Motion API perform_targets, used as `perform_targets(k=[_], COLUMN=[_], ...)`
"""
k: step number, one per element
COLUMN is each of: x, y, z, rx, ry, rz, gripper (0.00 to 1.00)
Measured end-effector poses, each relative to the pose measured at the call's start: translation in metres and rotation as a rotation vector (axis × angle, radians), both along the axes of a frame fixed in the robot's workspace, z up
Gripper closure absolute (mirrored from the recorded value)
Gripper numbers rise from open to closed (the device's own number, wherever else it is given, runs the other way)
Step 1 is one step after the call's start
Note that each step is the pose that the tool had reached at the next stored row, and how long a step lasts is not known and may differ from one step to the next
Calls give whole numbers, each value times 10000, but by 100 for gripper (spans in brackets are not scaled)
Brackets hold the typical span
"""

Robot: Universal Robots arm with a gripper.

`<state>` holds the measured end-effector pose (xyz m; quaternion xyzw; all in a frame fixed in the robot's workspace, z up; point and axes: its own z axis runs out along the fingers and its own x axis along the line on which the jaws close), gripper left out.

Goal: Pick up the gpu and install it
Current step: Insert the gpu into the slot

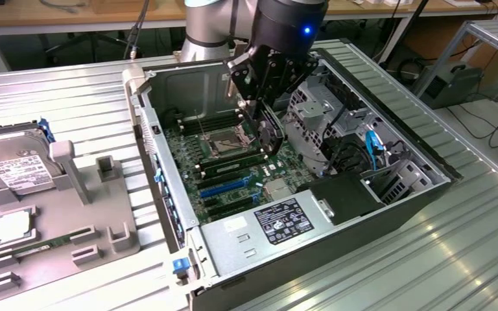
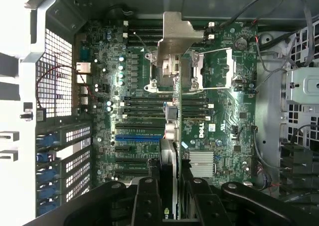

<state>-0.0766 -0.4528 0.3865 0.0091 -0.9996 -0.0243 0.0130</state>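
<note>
My gripper (image 1: 262, 103) hangs inside the open computer case (image 1: 388, 91), above the motherboard (image 1: 231, 162). It is shut on the gpu (image 1: 272, 135), a thin dark card held on edge and pointing down towards the board. In the wrist view the gpu (image 2: 171, 136) shows edge-on between my black fingers (image 2: 147, 198), with its silver bracket (image 2: 177, 34) at the end farthest from them, over the processor socket (image 2: 189, 71). The card is clear of the board. The blue expansion slot (image 2: 139, 137) lies beside the card's line and has nothing in it.
A silver power supply (image 1: 279, 220) with a label fills the case's near corner. Drive cages and cables (image 1: 362, 149) crowd the exterior view's right side. On the exterior view's left, a grey fixture (image 1: 85, 214) holds a hard drive (image 1: 11, 165), a chip (image 1: 13, 227) and a green memory stick (image 1: 37, 247).
</note>
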Motion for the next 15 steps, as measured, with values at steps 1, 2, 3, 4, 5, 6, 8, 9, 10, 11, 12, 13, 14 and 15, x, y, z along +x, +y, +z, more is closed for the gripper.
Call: perform_targets(k=[1, 2, 3, 4, 5, 6, 8, 9, 10, 11, 12, 13, 14, 15], x=[0, 0, 0, 0, 0, 1, 2, 2, 2, 2, 2, 2, 2, 2], y=[0, 0, 0, 0, 0, 0, 0, 0, 0, 0, 0, 0, 0, 0], z=[0, 0, 0, 0, -1, -1, -3, -5, -7, -9, -12, -14, -16, -18], rx=[0, 1, 0, 0, 0, 1, 1, 1, 1, 0, 0, 0, 0, 0], ry=[0, 0, 0, 0, 0, 0, -1, -1, 0, 0, -1, 0, 0, 0], rz=[0, 0, 0, 0, 10, 109, 534, 726, 922, 1155, 1332, 1516, 1695, 1887], gripper=[74, 74, 74, 74, 74, 74, 74, 74, 74, 74, 74, 74, 74, 74])
